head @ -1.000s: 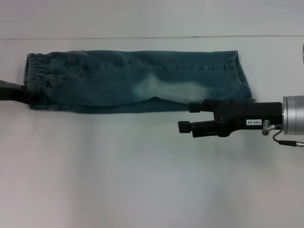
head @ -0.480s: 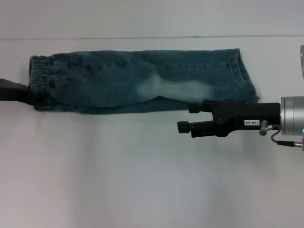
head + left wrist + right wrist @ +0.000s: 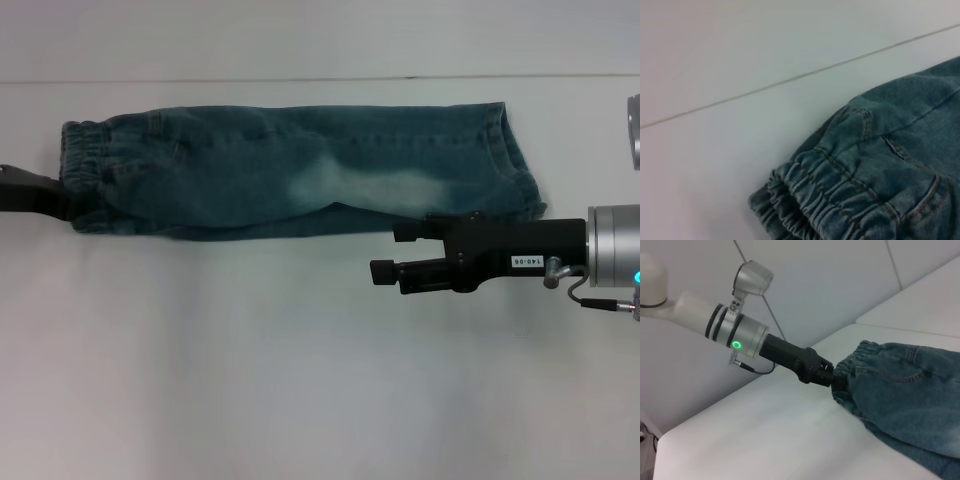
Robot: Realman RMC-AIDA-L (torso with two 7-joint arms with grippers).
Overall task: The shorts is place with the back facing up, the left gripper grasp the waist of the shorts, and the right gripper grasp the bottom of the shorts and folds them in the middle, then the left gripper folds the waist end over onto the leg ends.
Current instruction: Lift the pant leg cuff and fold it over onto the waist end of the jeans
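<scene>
Denim shorts lie lengthwise across the upper frame, left gripper closing on the waist at far left, right gripper open, off the hems.

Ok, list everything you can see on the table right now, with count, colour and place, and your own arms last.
Faded blue-green denim shorts: one, already folded lengthwise into a long strip, lying across the far half of the table.
Gathered elastic waist: one, blue-green, at the robot's left end of the strip.
Stitched leg ends: stacked, blue-green, at the robot's right end.
White table: one, under the shorts, with a thin seam line along its far side.
Left gripper: one, black, at the waist end, closing on the waist.
Right gripper: one, black with silver wrist, open, hovering beside the shorts' near edge close to the leg ends.
</scene>
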